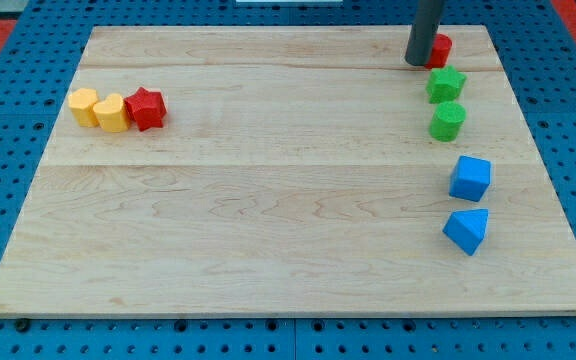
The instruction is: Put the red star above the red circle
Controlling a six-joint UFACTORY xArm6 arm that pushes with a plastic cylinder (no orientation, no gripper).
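Note:
The red star (146,108) lies at the view's left, touching the right side of two yellow blocks. The red circle (440,50) is at the view's top right, partly hidden behind my rod. My tip (417,62) rests on the board right against the red circle's left side. The star and the circle are far apart, almost the whole board width.
Two yellow blocks (85,105) (112,113) sit in a row left of the red star. A green star (446,84) and a green round block (448,121) lie just below the red circle. A blue cube (470,178) and a blue wedge-shaped block (467,231) are at the lower right.

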